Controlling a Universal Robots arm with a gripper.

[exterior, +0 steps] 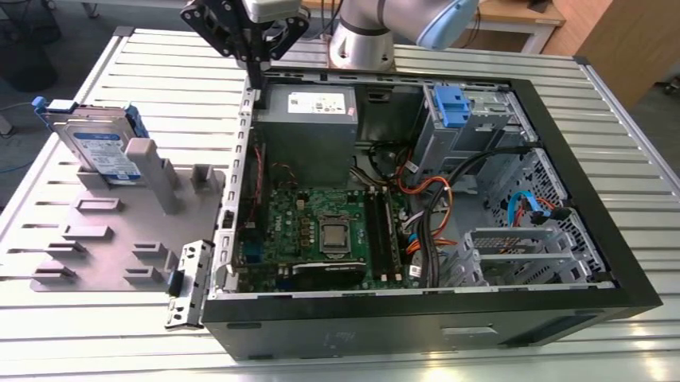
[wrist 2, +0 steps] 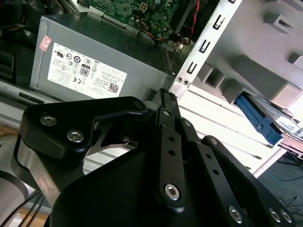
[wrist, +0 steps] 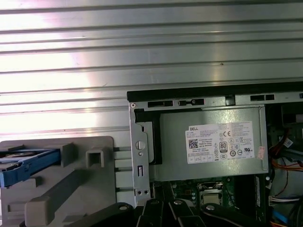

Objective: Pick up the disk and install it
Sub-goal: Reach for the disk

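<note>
So far, as I judge it, no part of the task is done: the disk (exterior: 101, 147) stands on its edge in a slot of the grey holder (exterior: 117, 231), at the exterior view's left, well apart from the fingers (exterior: 256, 56) and lower than them, and nothing touches it. In both wrist views its blue side rail shows at the edge of the holder (wrist: 23, 163) (wrist 2: 258, 118). The fingers are pressed together and carry nothing; they hang over the rear corner of the open computer case (exterior: 425, 318), just above its metal edge. Directly beside them, inside the case, lies the grey power supply (exterior: 308, 127) with its white label, and below it the green motherboard (exterior: 318, 231). Further to the exterior view's right of the fingers, on the far side of the power supply, sits the metal drive cage with a blue latch (exterior: 451, 107); it seems to hold no disk, so both the picking up and the installing are left. The bench (exterior: 85, 334) is made of ribbed aluminium profiles that shine under the light, and it carries the holder and the case side by side. Around it I see a plain floor with a blue cable at the left, and light wooden furniture (exterior: 616, 40) behind the bench at the right.
</note>
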